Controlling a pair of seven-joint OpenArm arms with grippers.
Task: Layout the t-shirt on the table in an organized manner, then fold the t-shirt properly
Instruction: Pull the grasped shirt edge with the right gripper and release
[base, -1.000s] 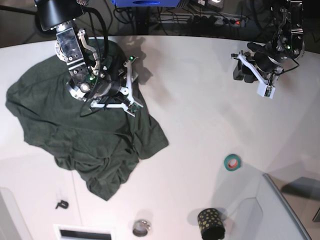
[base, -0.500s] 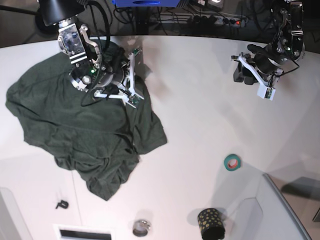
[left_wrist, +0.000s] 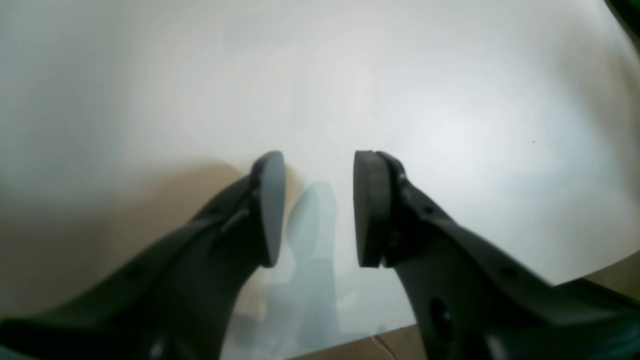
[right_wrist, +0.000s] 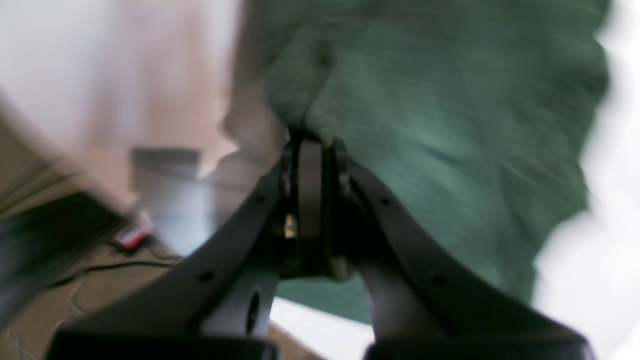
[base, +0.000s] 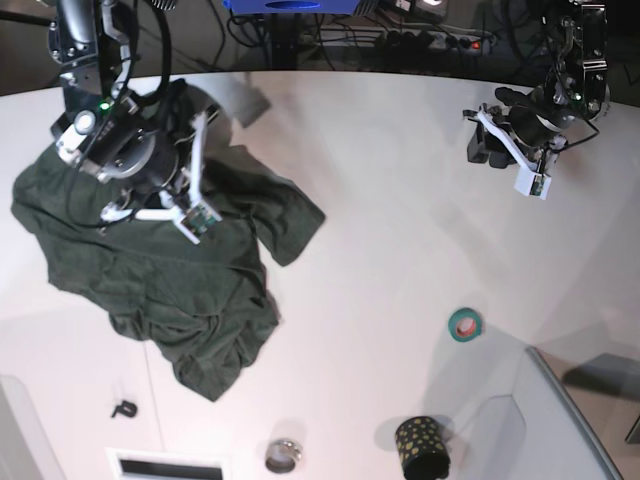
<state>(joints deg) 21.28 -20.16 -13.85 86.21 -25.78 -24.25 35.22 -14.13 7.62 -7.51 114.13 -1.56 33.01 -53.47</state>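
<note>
Layout stage: shirt gripped, fold dragged.
Right tool (right_wrist: 310, 150) now clamped on t-shirt (base: 150, 270), fabric lifted off the table; left tool (left_wrist: 317, 210) open above bench (base: 400, 220).

The left half of the tabletop (base: 400, 200) in the base view is taken up by the crumpled t-shirt (base: 170, 280), with the right tool (base: 215, 115) and its arm standing over the shirt's upper part. A broad bare stretch is left through the middle. Toward the near edge, passage is narrowed by a teal tape roll (base: 464, 324), a dotted black cup (base: 421, 447), a small metal tin (base: 283, 456) and a grey bin (base: 580, 420). The left tool (base: 485, 145) hangs over the far right corner.
</note>
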